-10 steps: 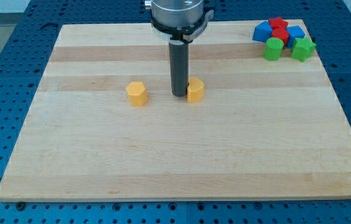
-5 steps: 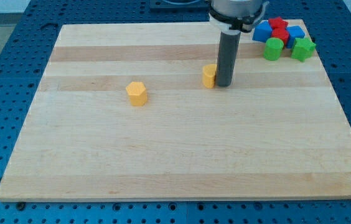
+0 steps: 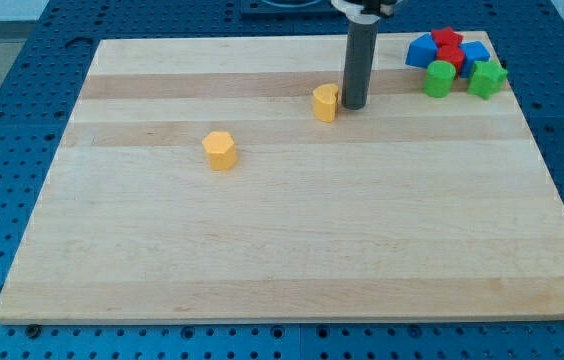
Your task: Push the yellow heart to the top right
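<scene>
Wooden board (image 3: 292, 250) on a blue perforated table (image 3: 2, 120); the dark rod (image 3: 355, 60) stands upright in the board's upper half. My tip (image 3: 353, 106) is a bare rod end, with no fingers to part or close. The yellow heart (image 3: 326, 102) lies just beside my tip, on the view's left, with a narrow gap between. A yellow hexagonal block (image 3: 220, 150) sits farther left and lower. Well to the view's right of my tip: two blue blocks (image 3: 422, 50), two red blocks (image 3: 447, 38), a green cylinder (image 3: 439, 78), and a green star-like block (image 3: 486, 78).
</scene>
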`<state>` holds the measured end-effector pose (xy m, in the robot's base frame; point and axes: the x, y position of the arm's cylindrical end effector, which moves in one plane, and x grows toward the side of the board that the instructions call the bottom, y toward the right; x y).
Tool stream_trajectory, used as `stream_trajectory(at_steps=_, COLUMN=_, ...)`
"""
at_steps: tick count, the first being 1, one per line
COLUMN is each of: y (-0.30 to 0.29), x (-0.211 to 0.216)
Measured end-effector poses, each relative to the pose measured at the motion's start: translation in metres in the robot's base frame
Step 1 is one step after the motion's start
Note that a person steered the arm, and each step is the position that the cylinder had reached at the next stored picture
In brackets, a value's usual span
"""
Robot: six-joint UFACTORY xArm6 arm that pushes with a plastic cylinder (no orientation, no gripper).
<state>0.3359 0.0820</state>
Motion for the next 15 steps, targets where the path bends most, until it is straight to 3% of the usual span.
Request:
stream_trajectory(at_steps=2, y=-0.025, x=0.056)
stream_trajectory(at_steps=3, y=-0.053, x=0.044)
stream_trajectory(at_steps=5, y=-0.004, x=-0.028)
stream_trajectory(at_steps=7, y=-0.043, x=0.008)
stream_trajectory(at_steps=8, y=-0.072, x=-0.013)
stream_trajectory(at_steps=9, y=-0.062, x=-0.057)
stream_trajectory(at_steps=10, y=-0.012, x=-0.069)
stream_trajectory(at_steps=11, y=0.003, x=-0.073)
stream_trajectory(at_steps=12, y=-0.024, x=-0.066)
stream_trajectory(at_steps=13, y=-0.026, x=-0.038)
stream_trajectory(at_steps=14, y=-0.013, x=-0.016)
stream_trajectory(at_steps=15, y=0.017, x=-0.023)
